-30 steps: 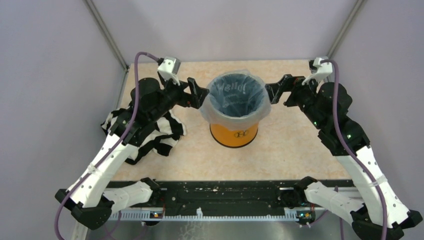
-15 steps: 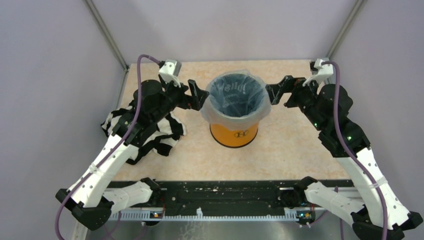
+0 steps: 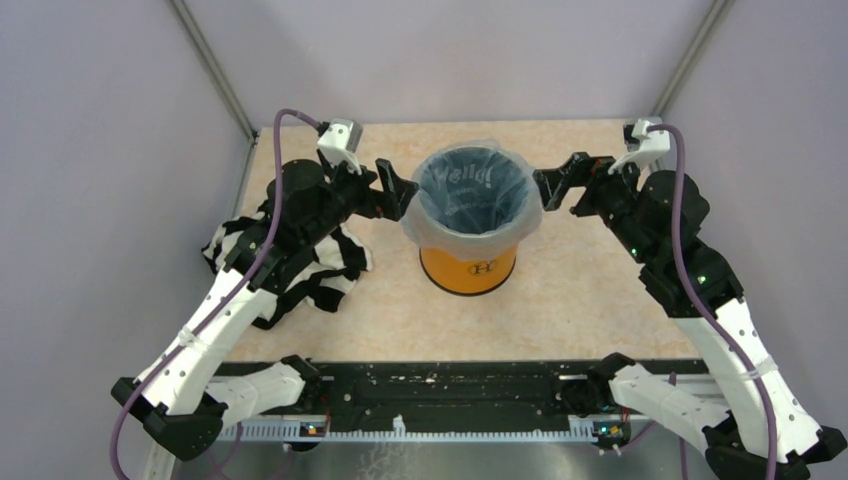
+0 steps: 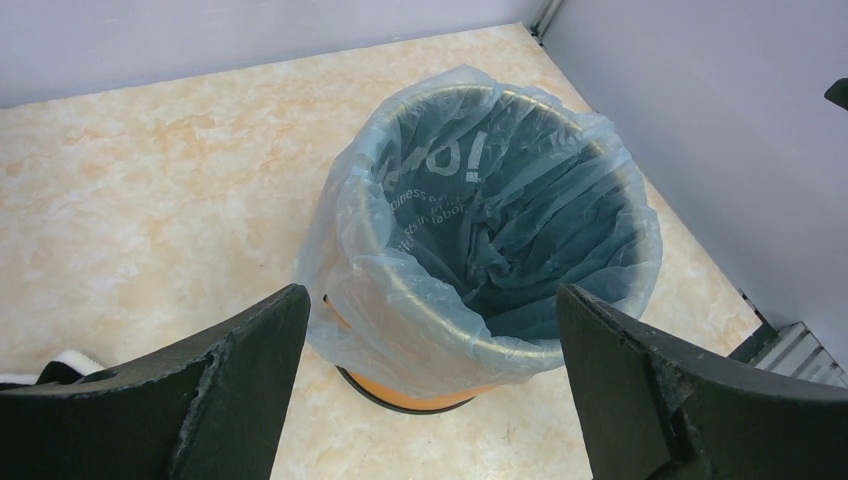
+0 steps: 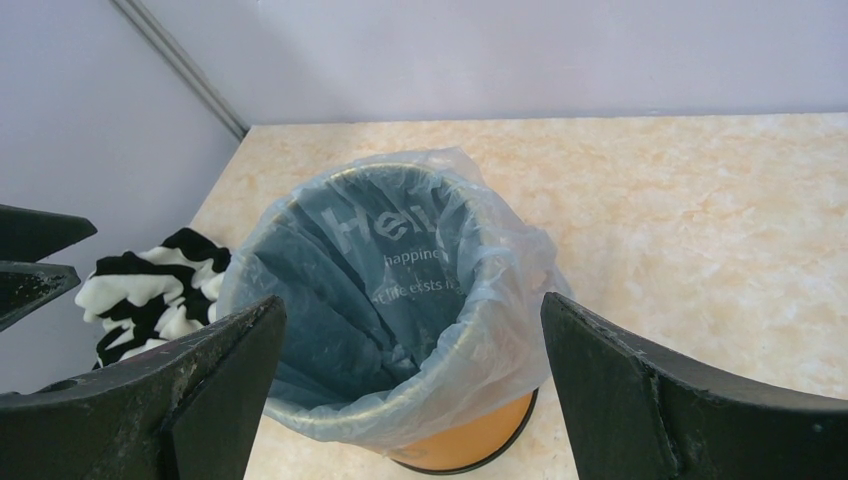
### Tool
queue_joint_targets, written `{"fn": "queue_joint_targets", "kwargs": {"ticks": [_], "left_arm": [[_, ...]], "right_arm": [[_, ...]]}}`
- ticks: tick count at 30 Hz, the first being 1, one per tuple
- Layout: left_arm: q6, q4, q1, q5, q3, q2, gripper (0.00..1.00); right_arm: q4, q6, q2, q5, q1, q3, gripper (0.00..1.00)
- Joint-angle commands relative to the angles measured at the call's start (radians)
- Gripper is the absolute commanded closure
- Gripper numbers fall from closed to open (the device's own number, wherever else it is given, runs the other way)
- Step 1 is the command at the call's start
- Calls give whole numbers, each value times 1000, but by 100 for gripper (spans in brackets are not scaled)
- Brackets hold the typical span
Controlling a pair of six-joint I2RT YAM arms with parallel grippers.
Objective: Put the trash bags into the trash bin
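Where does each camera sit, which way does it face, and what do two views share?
Top external: above and behind, looking down; left arm, right arm, left hand, right hand show.
Left wrist: beside the trash bin, facing it; own fingers show.
Right wrist: opposite side, facing it; own fingers show.
Shared: both wrist views see the trash bag lining the bin.

Pale print runs across the inner wall of the trash bag [image 5: 400, 262] that lines the trash bin [image 3: 452, 270]. From above the large word reads "Hello!". The right wrist view shows "Hel", with smaller lines beneath beginning "happine" and "life.exists", only partly legible. The left wrist view catches the ending "o!". A small dark logo [image 3: 483, 268] on the bin's orange side reads "H".
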Motion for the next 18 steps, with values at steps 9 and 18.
{"fn": "queue_joint_targets", "kwargs": {"ticks": [9, 18], "left_arm": [[5, 53, -1, 0, 9, -2, 2], [7, 47, -1, 0, 18, 8, 2]], "right_arm": [[26, 9, -14, 4, -6, 4, 1], [21, 7, -12, 6, -6, 8, 1]]}}
